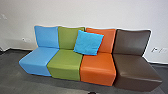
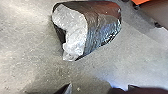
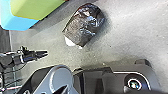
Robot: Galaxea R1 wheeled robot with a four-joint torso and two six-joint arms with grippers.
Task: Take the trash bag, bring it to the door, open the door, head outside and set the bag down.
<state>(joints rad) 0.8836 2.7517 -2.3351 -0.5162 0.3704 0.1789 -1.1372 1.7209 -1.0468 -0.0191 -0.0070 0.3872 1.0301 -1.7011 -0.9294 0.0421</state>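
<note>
The bag (image 2: 102,25) lies on the floor (image 2: 27,52) in front of the sofa (image 1: 98,65), apart from it. I can't tell whether the left gripper (image 3: 46,53) or the right gripper is wide or narrow; I'd take a deep fold of plastic and lift slowly, lest it tear.

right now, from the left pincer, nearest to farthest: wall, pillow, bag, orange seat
1. bag: on the floor, short of the orange seat in the left wrist view
2. orange seat: second from the right in the head view
3. pillow: propped up farther back, around the middle
4. wall: behind them all
</note>
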